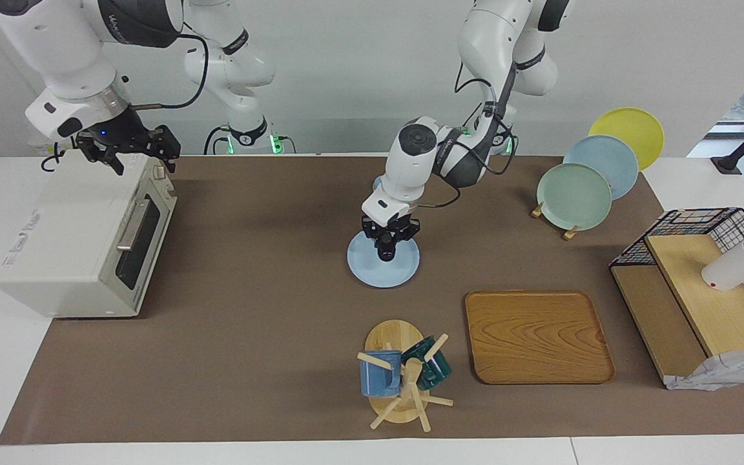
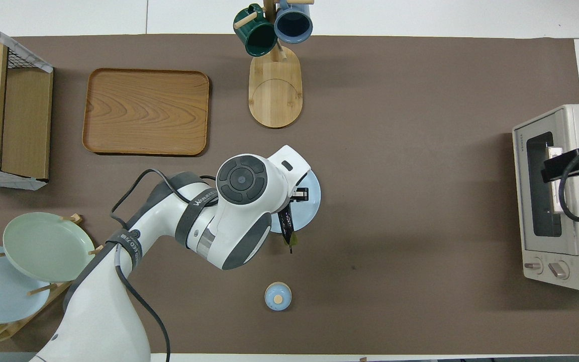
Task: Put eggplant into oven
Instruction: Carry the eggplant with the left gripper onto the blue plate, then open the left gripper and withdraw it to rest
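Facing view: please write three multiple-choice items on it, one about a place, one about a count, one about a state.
1. The left gripper holds the eggplant over: A the wooden tray; B the blue plate; C the oven.
2. Plates standing in the rack: A two; B five; C three.
3. The oven door is: A shut; B wide open; C taken off.
Key: 1 B, the gripper hangs above that plate; 2 C, one green, one blue, one yellow; 3 A, the door lies flush with the front.

Blue plate [image 2: 312, 193] mostly under left arm.
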You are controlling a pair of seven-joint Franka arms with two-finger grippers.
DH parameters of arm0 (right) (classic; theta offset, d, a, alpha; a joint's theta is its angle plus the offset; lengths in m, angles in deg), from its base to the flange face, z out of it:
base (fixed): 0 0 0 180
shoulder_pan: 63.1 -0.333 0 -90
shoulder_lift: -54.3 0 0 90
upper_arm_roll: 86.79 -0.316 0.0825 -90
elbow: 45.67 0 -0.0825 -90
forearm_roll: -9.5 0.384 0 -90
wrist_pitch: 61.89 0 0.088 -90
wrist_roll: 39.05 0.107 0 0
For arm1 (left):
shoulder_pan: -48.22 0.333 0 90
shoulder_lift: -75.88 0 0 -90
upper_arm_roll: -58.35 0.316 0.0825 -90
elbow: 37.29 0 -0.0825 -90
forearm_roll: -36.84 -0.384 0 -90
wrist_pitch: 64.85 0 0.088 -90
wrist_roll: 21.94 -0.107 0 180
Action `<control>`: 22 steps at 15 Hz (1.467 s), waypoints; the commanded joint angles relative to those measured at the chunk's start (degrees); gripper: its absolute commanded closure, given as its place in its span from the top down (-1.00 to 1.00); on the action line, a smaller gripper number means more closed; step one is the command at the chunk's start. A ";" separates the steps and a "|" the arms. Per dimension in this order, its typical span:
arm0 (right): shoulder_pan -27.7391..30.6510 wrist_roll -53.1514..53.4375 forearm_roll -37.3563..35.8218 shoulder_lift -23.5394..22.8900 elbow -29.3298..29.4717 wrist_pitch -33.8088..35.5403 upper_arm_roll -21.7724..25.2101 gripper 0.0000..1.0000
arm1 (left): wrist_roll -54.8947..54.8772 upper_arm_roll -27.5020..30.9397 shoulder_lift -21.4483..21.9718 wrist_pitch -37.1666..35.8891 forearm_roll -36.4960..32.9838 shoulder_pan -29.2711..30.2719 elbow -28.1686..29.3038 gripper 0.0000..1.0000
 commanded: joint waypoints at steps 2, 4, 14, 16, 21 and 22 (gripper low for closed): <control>0.61 0.59 1.73 0.81 -0.99 -0.70 -0.27 1.00 | -0.13 1.19 -0.44 2.15 0.74 -1.57 1.25 -1.00; 0.61 0.59 1.73 0.81 -0.99 -0.70 -0.19 1.00 | -0.48 1.19 -0.53 2.24 0.74 -1.23 1.16 -1.00; 0.61 0.59 1.73 0.81 -0.99 -0.70 -0.19 1.00 | -1.27 1.46 1.48 -5.62 0.74 4.56 -3.83 1.00; 0.61 0.59 1.73 0.81 -0.99 -0.70 -0.27 1.00 | -2.24 1.37 1.58 -13.37 0.74 8.16 -10.23 1.00; 0.61 0.59 1.73 0.81 -0.99 -0.70 -0.27 1.00 | -4.69 1.81 3.60 -25.86 0.57 16.69 -19.48 1.00; 0.61 0.59 1.73 0.81 -0.99 -0.70 -0.19 1.00 | -5.92 1.81 4.65 -27.19 0.13 18.27 -19.84 1.00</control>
